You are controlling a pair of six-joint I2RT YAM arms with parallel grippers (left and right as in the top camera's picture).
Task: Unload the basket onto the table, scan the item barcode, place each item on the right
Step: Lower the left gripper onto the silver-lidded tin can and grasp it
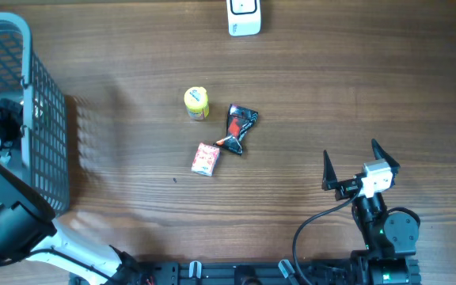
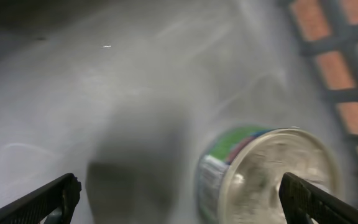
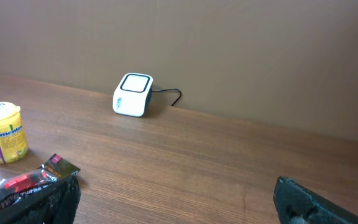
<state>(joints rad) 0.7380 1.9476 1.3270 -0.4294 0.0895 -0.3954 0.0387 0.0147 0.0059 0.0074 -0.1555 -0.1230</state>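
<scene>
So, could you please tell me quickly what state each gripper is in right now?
Left gripper: open, holding nothing; a can lies just ahead.
Right gripper: open, holding nothing.

a grey mesh basket (image 1: pixel 46 134) stands at the wooden table's (image 1: pixel 370 79) left edge; a plain brown wall (image 3: pixel 241 43) behind.

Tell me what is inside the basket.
A green-labelled can shows below the open left gripper. Overhead, the left arm hides the rest of the basket.

Wooden table (image 1: pixel 331 79), plain brown wall (image 3: pixel 229 50)
</scene>
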